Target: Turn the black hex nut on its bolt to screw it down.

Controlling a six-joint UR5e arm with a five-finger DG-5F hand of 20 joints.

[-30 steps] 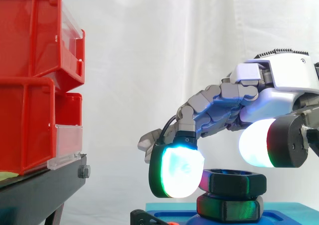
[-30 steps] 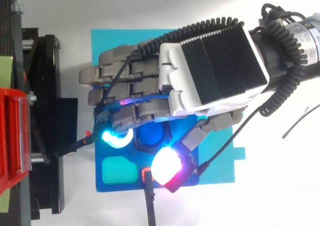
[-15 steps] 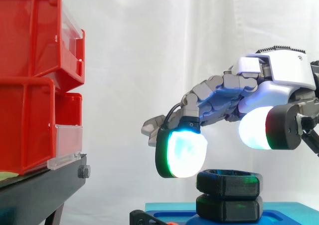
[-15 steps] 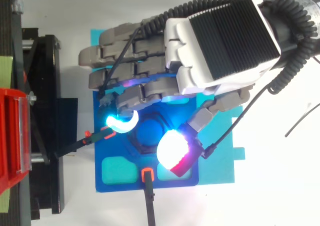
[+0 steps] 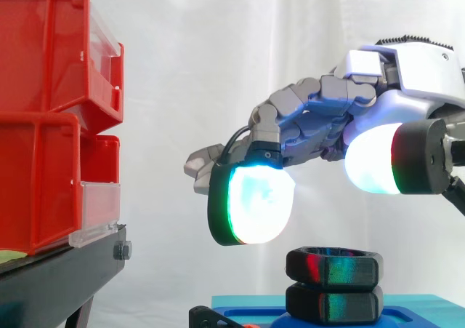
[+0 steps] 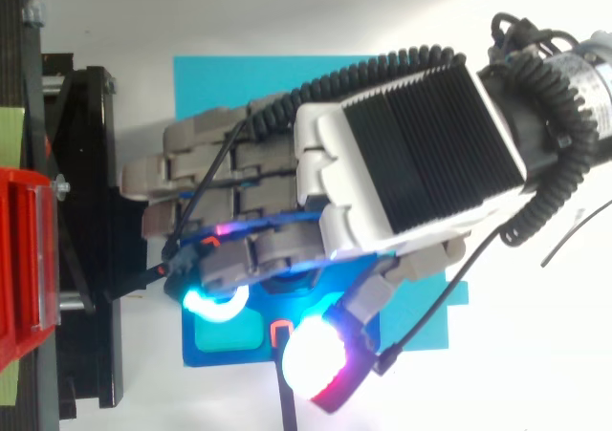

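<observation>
Fingers (image 5: 251, 204) released, hovering above black hex nut (image 5: 334, 266), gripping nothing; bolt hidden inside nut.

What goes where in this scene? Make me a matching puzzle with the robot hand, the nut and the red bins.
Things:
1. robot hand
2. black hex nut
3. red bins

Places:
A. stacked on the black stand
B. atop another black hex piece on the blue base plate
C. in the air above the nut, touching nothing

Pairs: 1-C, 2-B, 3-A
</observation>
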